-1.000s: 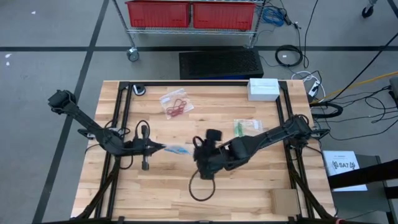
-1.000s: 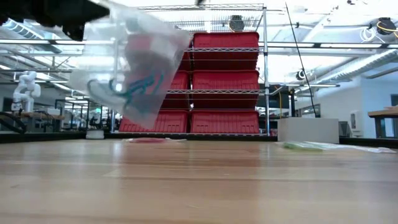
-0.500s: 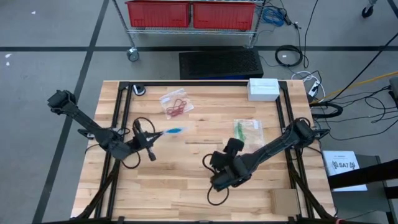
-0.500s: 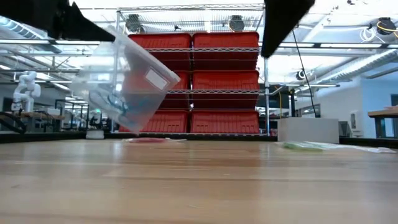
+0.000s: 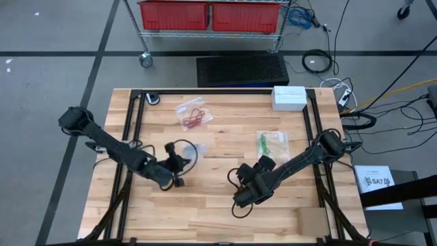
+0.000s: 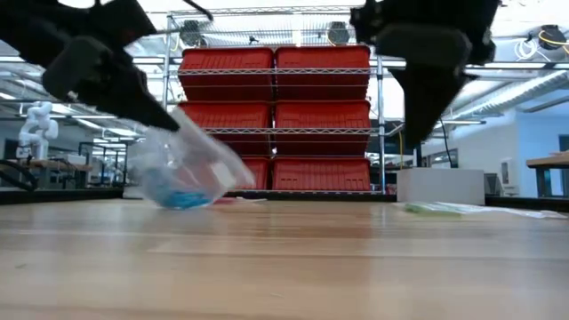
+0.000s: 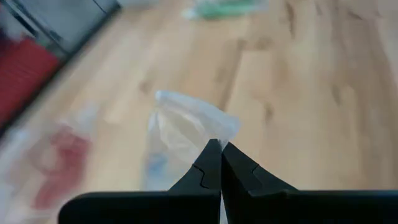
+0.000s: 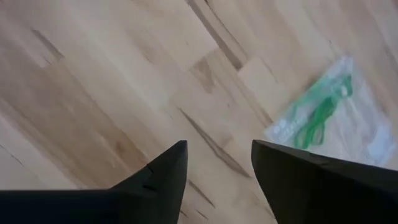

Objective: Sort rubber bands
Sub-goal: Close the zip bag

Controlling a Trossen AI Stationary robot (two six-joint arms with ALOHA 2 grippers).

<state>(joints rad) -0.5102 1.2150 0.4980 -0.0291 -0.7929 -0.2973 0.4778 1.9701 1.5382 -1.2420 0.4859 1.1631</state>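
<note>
On the table (image 5: pixel 205 205), three clear bags lie apart. One bag with rubber bands (image 5: pixel 192 115) sits near the far edge, left of the middle. A second bag (image 5: pixel 272 143) rests toward the right edge, about halfway between far and near edges. A box (image 5: pixel 289 97) stands at the far right corner, behind that second bag. The third bag (image 5: pixel 194 149) is near the table's middle, pinched at one corner by the left gripper (image 5: pixel 179 164), its lower end touching the wood. The right gripper (image 5: pixel 251 179) hangs over the near half, right of the middle, in front of the second bag, with its fingers (image 8: pixel 158 180) apart over bare wood.
</note>
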